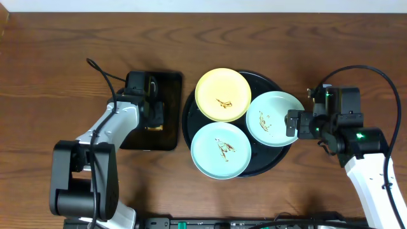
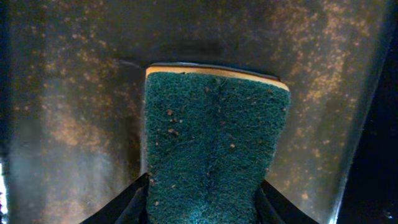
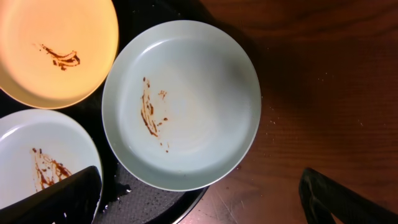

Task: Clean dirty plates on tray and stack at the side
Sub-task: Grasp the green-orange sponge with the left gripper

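Right claw [image 1: 292,124] gapes empty beside the rightmost mint plate [image 1: 272,119]; left claw [image 1: 154,117] pinches the sponge [image 2: 214,143].

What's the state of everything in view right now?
yellow plate: smeared, on round tray
right mint plate: smeared, overhangs tray rim
front mint plate: smeared, on tray
sponge: gripped, at rectangular tray
left gripper: shut on sponge
right gripper: open, over right mint plate

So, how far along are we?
Nothing done: the yellow plate, right mint plate and front mint plate sit smeared on the round tray, none stacked. In hand: left gripper grips the sponge; right gripper open above the right mint plate. Left: wipe and stack all.
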`<state>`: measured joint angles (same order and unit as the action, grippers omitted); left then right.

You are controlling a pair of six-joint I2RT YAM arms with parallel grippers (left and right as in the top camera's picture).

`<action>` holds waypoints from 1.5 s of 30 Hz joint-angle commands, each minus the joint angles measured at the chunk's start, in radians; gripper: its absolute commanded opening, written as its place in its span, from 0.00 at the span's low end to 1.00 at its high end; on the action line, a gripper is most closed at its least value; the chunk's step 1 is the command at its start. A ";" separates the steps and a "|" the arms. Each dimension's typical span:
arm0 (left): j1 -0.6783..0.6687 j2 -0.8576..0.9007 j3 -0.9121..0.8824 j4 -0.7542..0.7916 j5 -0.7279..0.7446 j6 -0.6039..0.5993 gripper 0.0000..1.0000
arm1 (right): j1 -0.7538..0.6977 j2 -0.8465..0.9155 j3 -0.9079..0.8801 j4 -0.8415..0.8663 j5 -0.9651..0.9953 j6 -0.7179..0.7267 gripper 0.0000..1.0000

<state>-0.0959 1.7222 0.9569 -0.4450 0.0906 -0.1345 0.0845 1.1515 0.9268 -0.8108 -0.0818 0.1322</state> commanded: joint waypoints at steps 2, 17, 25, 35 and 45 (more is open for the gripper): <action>-0.035 -0.042 0.016 -0.005 -0.104 -0.013 0.48 | 0.007 0.000 0.019 -0.001 0.006 -0.006 0.99; -0.100 -0.042 0.010 -0.017 -0.200 -0.013 0.54 | 0.007 0.000 0.019 -0.005 0.006 -0.006 0.99; -0.100 -0.042 -0.019 -0.005 -0.196 -0.018 0.51 | 0.007 0.000 0.019 -0.013 0.006 -0.006 0.99; -0.100 0.016 -0.024 0.017 -0.146 -0.042 0.27 | 0.007 0.000 0.019 -0.018 0.006 -0.006 0.99; -0.099 0.021 -0.023 0.018 -0.147 -0.051 0.07 | 0.007 0.000 0.019 -0.021 0.006 -0.006 0.99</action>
<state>-0.1947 1.7130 0.9482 -0.4225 -0.0765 -0.1833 0.0845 1.1515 0.9268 -0.8295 -0.0818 0.1322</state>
